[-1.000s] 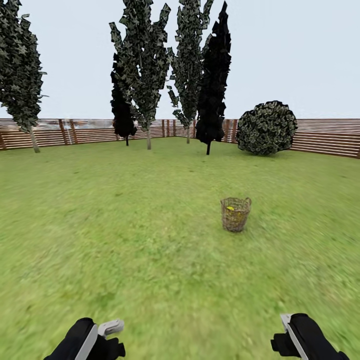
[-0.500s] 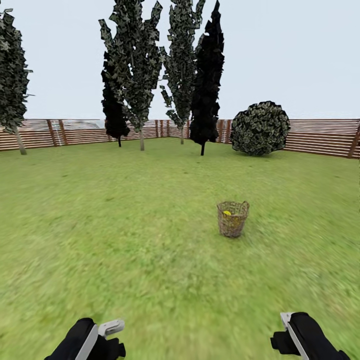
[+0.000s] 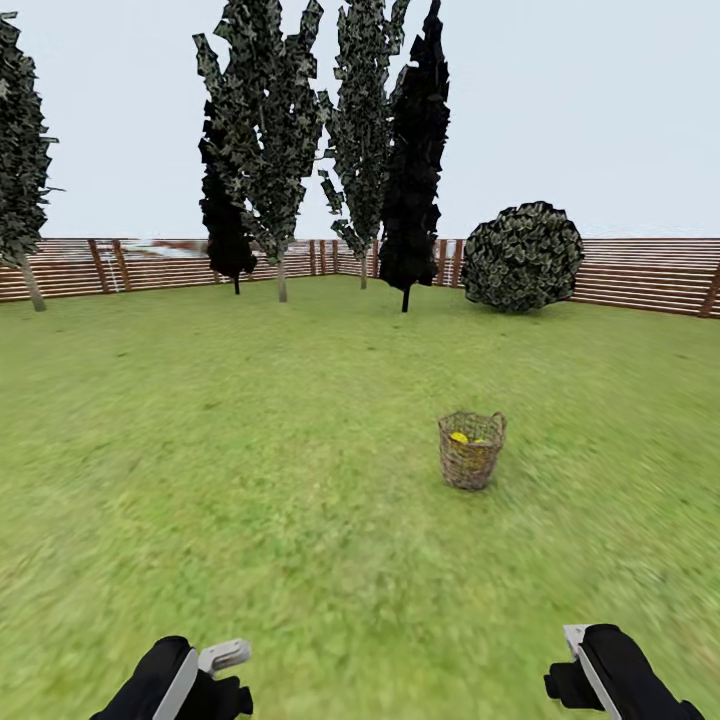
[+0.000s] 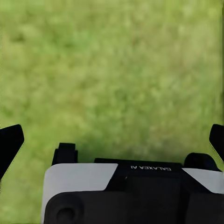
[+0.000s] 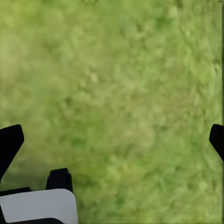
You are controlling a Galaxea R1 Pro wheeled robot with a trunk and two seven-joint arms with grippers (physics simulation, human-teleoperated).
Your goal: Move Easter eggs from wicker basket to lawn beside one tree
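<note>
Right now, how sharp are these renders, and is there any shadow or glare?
Head view: flat even light, no glare, no cast shadows; wicker basket and trees crisp, foreground lawn smeared. Left wrist view: grass soft, left hand sharp. Right wrist view: grass equally blurred beyond the right hand.

A brown slatted fence runs along the far edge under a pale, even sky. Dark narrow cypress-like trees stand before it, with a round leafy bush beside them.
</note>
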